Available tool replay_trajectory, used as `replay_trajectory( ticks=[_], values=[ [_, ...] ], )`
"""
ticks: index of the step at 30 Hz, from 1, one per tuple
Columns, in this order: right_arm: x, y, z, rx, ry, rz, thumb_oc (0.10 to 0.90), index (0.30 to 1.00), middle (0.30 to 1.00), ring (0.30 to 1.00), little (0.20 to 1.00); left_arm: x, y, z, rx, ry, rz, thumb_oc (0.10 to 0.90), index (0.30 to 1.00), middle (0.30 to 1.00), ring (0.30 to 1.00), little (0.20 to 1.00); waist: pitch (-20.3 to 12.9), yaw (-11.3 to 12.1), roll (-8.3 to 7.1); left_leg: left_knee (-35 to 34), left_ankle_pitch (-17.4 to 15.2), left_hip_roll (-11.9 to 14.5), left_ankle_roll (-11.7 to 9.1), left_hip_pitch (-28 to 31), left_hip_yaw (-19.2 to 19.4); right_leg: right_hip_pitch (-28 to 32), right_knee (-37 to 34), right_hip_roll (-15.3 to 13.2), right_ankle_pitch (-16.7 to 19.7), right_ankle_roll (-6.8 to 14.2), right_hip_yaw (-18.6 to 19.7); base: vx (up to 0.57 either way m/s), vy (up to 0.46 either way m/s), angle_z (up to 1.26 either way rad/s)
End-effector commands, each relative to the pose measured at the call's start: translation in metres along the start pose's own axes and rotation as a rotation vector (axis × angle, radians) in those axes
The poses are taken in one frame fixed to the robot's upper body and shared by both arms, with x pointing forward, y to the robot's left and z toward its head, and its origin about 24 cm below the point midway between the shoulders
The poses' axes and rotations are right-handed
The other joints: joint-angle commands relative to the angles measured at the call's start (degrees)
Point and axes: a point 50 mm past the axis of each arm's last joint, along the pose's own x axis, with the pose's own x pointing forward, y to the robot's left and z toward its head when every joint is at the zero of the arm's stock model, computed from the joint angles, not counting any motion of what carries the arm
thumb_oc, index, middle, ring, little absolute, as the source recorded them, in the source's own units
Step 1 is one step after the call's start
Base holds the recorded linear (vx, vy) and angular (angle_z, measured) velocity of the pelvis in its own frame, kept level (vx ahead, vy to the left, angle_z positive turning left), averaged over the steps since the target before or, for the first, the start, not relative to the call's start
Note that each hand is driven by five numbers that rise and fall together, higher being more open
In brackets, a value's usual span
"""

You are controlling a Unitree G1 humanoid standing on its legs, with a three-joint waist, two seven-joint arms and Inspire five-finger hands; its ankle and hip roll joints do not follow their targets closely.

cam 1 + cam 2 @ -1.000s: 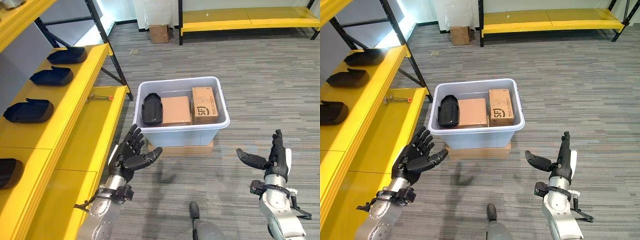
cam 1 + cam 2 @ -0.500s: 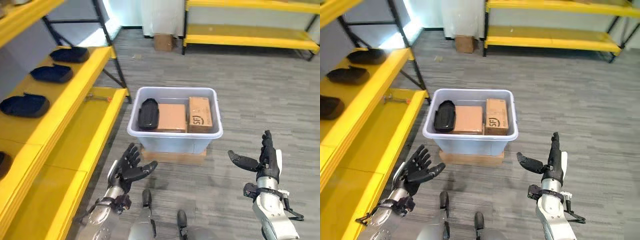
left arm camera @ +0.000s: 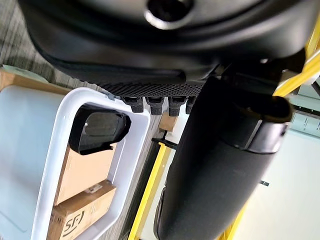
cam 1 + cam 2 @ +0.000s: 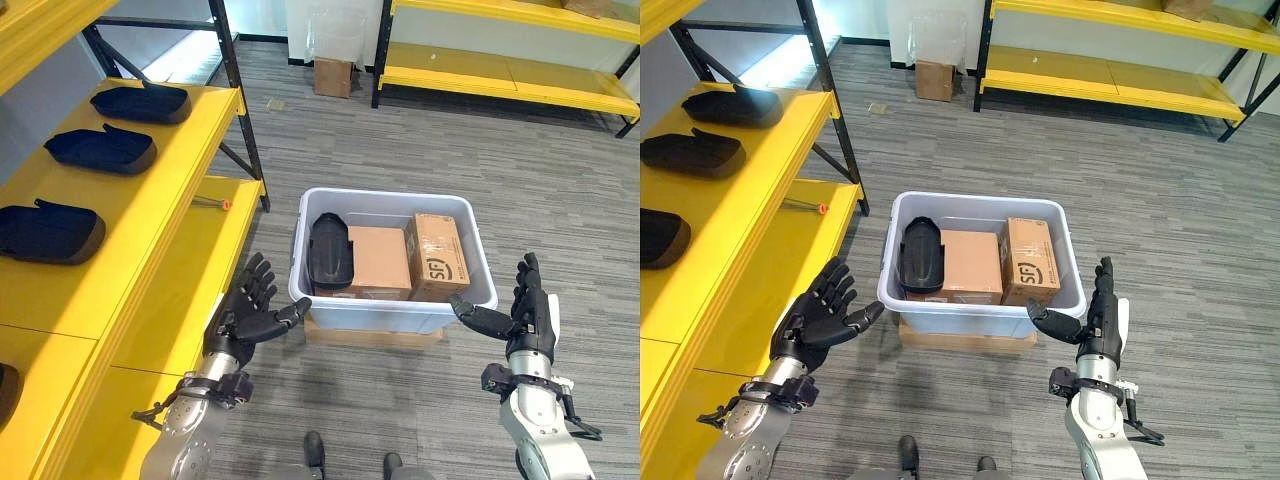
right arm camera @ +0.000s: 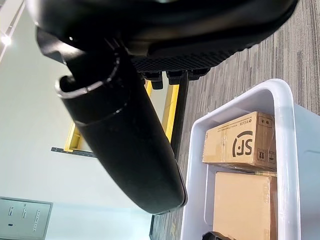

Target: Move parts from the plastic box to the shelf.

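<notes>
A pale plastic box (image 4: 392, 313) sits on the carpet on a flat cardboard slab. Inside it lies a black moulded part (image 4: 327, 251) at its left end, beside two brown cartons (image 4: 378, 262). More black parts (image 4: 50, 230) rest on the yellow shelf (image 4: 150, 200) to my left. My left hand (image 4: 248, 316) hovers open just left of the box's near corner, palm turned toward it. My right hand (image 4: 520, 316) hovers open at the box's near right corner, thumb pointing at the box. Neither hand touches the box. The box (image 3: 50, 170) and black part (image 3: 97, 131) also appear in the left wrist view.
A lower yellow shelf board (image 4: 175, 300) runs beside my left arm, with a small tool with an orange tip (image 4: 210, 203) on it. A black shelf post (image 4: 240, 120) stands behind. A small carton (image 4: 334, 76) and another yellow rack (image 4: 500, 70) lie across the room.
The camera has shifted, and the box now sits closer between my hands. Both hands stay open and now flank the box's near corners.
</notes>
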Motion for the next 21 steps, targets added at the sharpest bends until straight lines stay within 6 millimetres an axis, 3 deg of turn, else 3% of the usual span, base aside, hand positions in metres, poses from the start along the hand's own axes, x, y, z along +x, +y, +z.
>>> replay_trajectory(
  ticks=[1,4,8,14,17,20,21],
  values=[
    [0.014,-0.010,0.038,-0.012,-0.216,-0.046,0.900,1.000,1.000,1.000,1.000,0.004,-0.013,0.039,0.004,-0.212,-0.093,0.900,1.000,1.000,1.000,1.000,-6.20,-1.55,1.72,-0.47,-2.47,3.32,-2.26,-1.46,-1.63,-5.05,6.95,6.55,0.79,-2.82,-0.83,0.03,0.130,-0.03],
    [0.016,-0.011,0.038,-0.035,-0.222,-0.063,0.900,1.000,1.000,1.000,1.000,0.006,-0.012,0.039,-0.004,-0.207,-0.091,0.900,1.000,1.000,1.000,1.000,-5.94,-1.71,1.54,-0.47,-2.81,2.67,-1.13,-1.23,-1.56,-7.32,11.98,6.72,1.60,-2.18,-0.72,0.01,0.112,-0.05],
    [0.015,-0.011,0.038,-0.029,-0.217,-0.064,0.900,1.000,1.000,1.000,1.000,0.007,-0.013,0.040,-0.005,-0.202,-0.114,0.900,1.000,1.000,1.000,1.000,-4.99,-2.44,1.74,-0.47,-3.62,1.71,0.40,-0.45,-2.36,-13.49,24.86,8.30,3.51,-0.90,-0.22,0.01,0.148,-0.17],
    [0.017,-0.009,0.038,-0.038,-0.223,-0.043,0.900,1.000,1.000,1.000,1.000,0.004,-0.010,0.041,0.039,-0.218,-0.082,0.900,1.000,1.000,1.000,1.000,-4.21,-1.99,2.60,-0.47,-4.20,1.20,1.42,0.04,-2.08,-19.30,38.63,7.96,4.73,-0.01,-3.73,0.00,0.132,-0.02],
    [0.017,-0.009,0.039,-0.048,-0.231,-0.034,0.900,1.000,1.000,1.000,1.000,0.004,-0.003,0.045,0.040,-0.249,-0.040,0.900,1.000,1.000,1.000,1.000,-3.85,-2.30,2.12,-0.47,-5.24,1.46,0.96,1.35,-1.53,-21.08,32.74,6.93,6.19,0.50,-4.94,0.02,-0.017,-0.11],
    [0.020,-0.013,0.039,-0.044,-0.228,-0.046,0.900,1.000,1.000,1.000,1.000,0.006,-0.001,0.050,0.039,-0.255,-0.041,0.900,1.000,1.000,1.000,1.000,-3.22,-2.83,0.81,-0.47,-6.96,1.36,-0.06,3.67,-2.03,-21.36,15.82,4.91,9.78,0.81,-5.75,0.09,-0.114,-0.12],
    [0.020,-0.014,0.039,-0.044,-0.227,-0.045,0.900,1.000,1.000,1.000,1.000,0.006,-0.002,0.050,0.039,-0.253,-0.045,0.900,1.000,1.000,1.000,1.000,-3.10,-2.88,0.71,-0.47,-7.21,1.41,-0.22,4.08,-2.15,-21.40,13.42,4.56,10.28,0.84,-5.97,0.11,-0.107,-0.08]
  ],
)
